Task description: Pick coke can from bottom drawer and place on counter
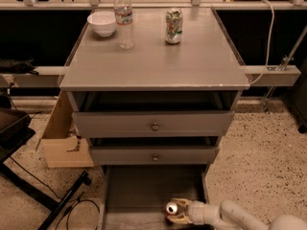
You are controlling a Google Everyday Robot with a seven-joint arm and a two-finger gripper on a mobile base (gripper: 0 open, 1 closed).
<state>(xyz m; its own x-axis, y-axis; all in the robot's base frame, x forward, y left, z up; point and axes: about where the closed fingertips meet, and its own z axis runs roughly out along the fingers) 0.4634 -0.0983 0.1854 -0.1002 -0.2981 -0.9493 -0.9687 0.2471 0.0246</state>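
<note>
Now, bottom drawer (144, 188): holds coke can (171, 208), front-right corner;
gripper (175, 212): inside that drawer, closing around the coke can

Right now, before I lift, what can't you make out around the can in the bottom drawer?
- The coke can: mostly its silver top shows; the gripper, around it in the bottom drawer, covers its sides.
- Drawer's front: cut off by the camera view's lower edge.
- Two upper drawers: insides dark, under the counter.
</note>
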